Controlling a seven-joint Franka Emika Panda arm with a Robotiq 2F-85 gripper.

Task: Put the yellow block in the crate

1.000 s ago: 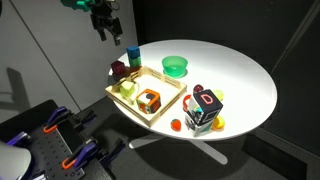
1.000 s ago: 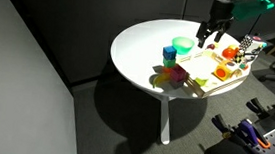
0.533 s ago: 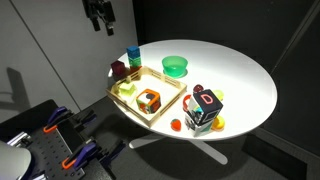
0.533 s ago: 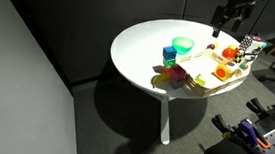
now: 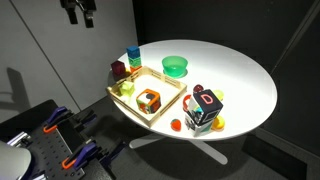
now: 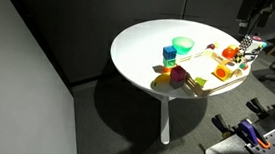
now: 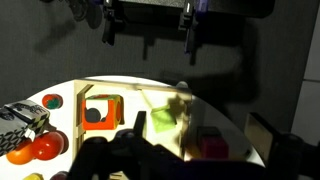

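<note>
The yellow block (image 5: 126, 87) lies inside the light wooden crate (image 5: 166, 104), in the corner nearest the red block (image 5: 119, 70). In the wrist view it looks yellow-green (image 7: 163, 118) and rests on the crate floor (image 7: 125, 98). My gripper (image 5: 78, 12) is open and empty. It is high above the crate's side of the table, well clear of the crate. It also shows at the top edge of an exterior view (image 6: 256, 9). In the wrist view the dark fingers (image 7: 200, 135) frame the bottom of the picture.
An orange-and-black cube (image 5: 149, 100) sits in the crate. A blue block (image 5: 133, 55), a green bowl (image 5: 175, 66) and a lettered multicoloured cube (image 5: 205, 108) stand on the round white table (image 5: 245, 85). Small toys (image 5: 176, 125) lie near the table's front edge.
My gripper has risen and moved sideways. It stays open and empty. The blocks have not moved.
</note>
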